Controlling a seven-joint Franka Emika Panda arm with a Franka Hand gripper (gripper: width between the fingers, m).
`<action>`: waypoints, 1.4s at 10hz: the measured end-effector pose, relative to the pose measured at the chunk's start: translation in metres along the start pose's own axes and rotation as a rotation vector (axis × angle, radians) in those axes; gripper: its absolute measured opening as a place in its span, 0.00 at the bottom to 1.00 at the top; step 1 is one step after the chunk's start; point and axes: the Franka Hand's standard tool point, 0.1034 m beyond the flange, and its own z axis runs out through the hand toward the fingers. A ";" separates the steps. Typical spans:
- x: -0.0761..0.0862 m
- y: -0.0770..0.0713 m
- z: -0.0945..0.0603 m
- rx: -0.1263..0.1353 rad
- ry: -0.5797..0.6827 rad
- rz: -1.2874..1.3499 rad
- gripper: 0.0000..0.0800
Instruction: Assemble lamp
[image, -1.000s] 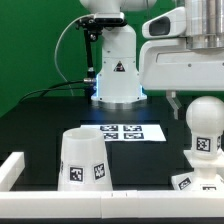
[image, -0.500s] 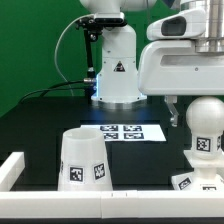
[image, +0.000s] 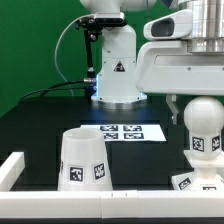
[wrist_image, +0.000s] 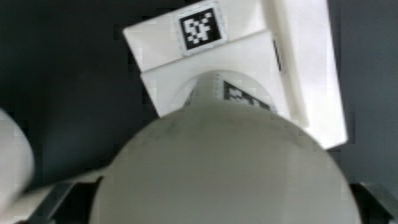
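The white bulb (image: 203, 122) stands upright on its cylindrical neck at the exterior view's right, just above the angular base (image: 188, 182). My gripper (image: 200, 108) comes down over it from above, with one finger (image: 172, 103) showing beside the round head. In the wrist view the bulb (wrist_image: 214, 150) fills the space between my gripper's (wrist_image: 217, 208) dark fingers. The tagged base (wrist_image: 214, 55) lies beyond it. The gripper appears shut on the bulb. The cone shade (image: 83, 160) stands at the front left, apart from the gripper.
The marker board (image: 122, 131) lies flat on the black table in the middle. The big white robot pedestal (image: 115, 75) stands behind it. A white rail (image: 12, 168) borders the table's left and front edges.
The gripper and the bulb have shifted very slightly toward the exterior view's left. The shade and the base have not moved.
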 end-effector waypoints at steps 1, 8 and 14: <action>-0.001 0.001 0.000 -0.003 -0.003 0.118 0.72; 0.002 0.001 0.002 0.109 -0.127 1.018 0.72; -0.011 -0.002 -0.003 0.090 -0.202 0.339 0.87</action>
